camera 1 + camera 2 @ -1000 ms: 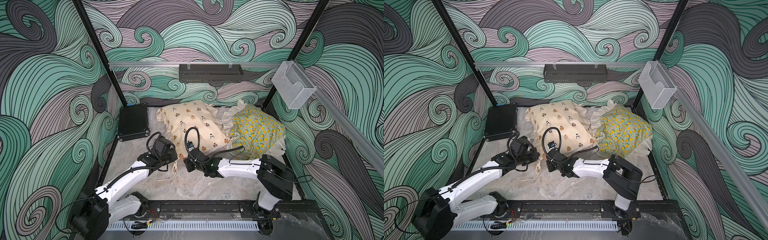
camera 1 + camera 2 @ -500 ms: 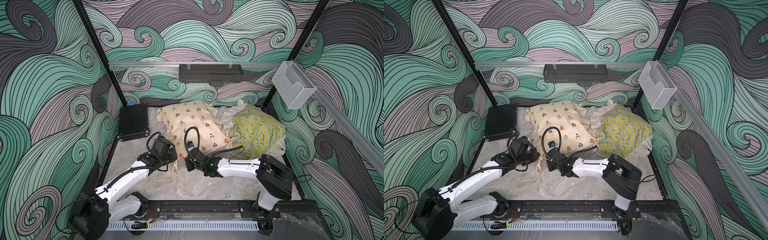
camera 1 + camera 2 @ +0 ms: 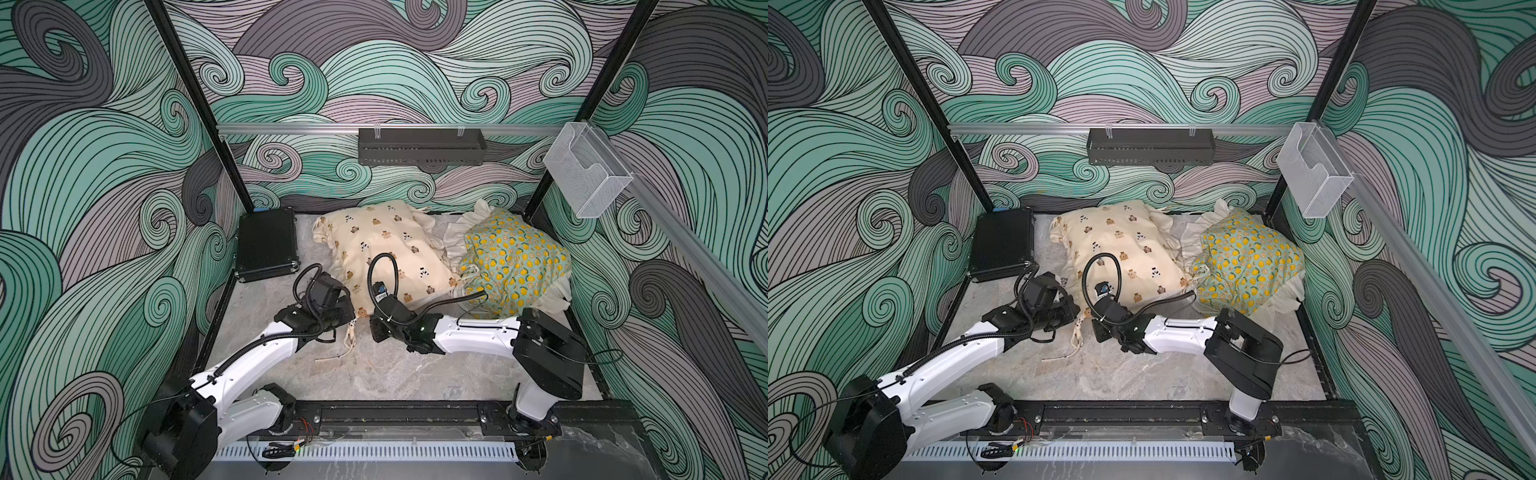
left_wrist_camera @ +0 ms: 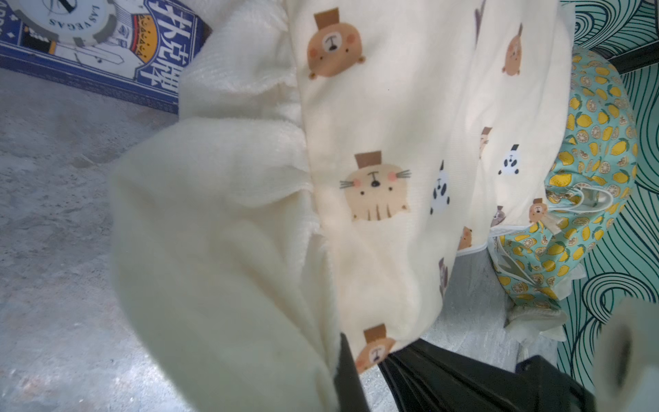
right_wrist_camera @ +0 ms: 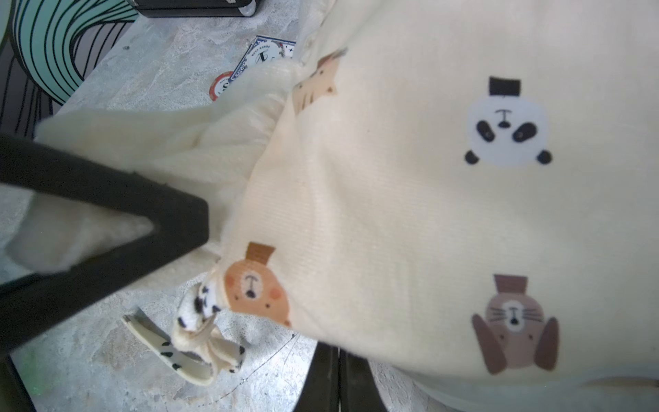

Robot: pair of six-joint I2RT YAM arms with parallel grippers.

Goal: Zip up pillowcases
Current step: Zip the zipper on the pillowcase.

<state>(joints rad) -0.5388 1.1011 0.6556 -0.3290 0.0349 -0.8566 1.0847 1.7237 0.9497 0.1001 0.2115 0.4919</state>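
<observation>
The cream bear pillowcase (image 3: 386, 249) (image 3: 1121, 245) lies at the back middle, and the mint lemon pillowcase (image 3: 515, 262) (image 3: 1250, 262) lies to its right. My left gripper (image 3: 352, 314) (image 4: 356, 371) is shut on the bear case's cream ruffle at its near left corner. The right wrist view shows the left gripper's black fingers (image 5: 107, 214) clamping that ruffle. My right gripper (image 3: 371, 323) (image 5: 337, 356) sits just right of it, fingers pressed together. Their tips are hidden under the case's near edge (image 5: 356, 339). A knotted tie (image 3: 350, 334) (image 5: 199, 331) hangs from the corner.
A black ribbed hard case (image 3: 266, 245) (image 3: 1003, 245) lies at the back left. A blue card box (image 4: 100, 46) (image 5: 264, 57) and a poker chip (image 5: 221, 85) lie by the ruffle. A loose cream strip (image 3: 332, 357) lies on the marble table (image 3: 395, 374).
The right gripper's fingers have closed at the bear pillowcase's near edge. The left gripper holds the ruffle as before, and both arms have barely moved.
</observation>
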